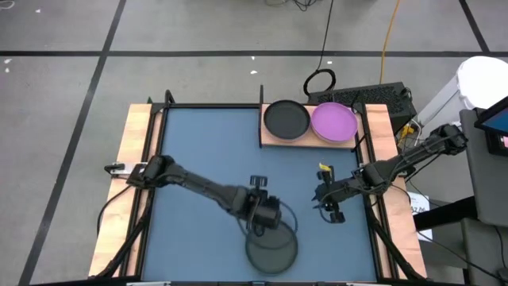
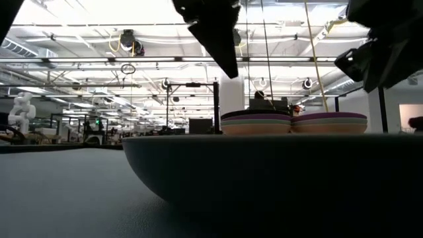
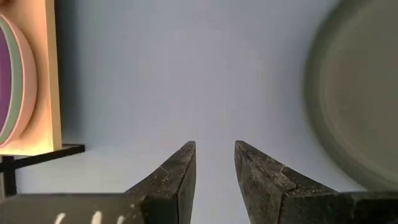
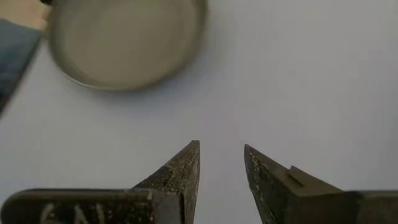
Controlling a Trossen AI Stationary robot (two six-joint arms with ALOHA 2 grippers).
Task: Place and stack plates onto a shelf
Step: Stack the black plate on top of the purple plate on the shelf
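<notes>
The left pincer (image 1: 263,216), fingers slightly apart and empty, hovers above the last round dark grey plastic plate (image 1: 271,248) near the bench's front edge, seemingly to collect it; the right pincer (image 1: 332,208), likewise slightly parted and empty, is in motion to its right. Two plate stacks, black-topped (image 1: 286,119) and purple-topped (image 1: 333,121), fill the light wooden shelf (image 1: 270,141) at the far side.

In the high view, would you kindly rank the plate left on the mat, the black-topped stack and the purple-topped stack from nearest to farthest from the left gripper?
From the left gripper:
1. Plate on the mat, just below it, near the table's front edge.
2. Black-topped stack, on the shelf's left half.
3. Purple-topped stack, on the shelf's right half.

Dark jointed arms, black tapered fingers (image 3: 180,180), white markings
</notes>
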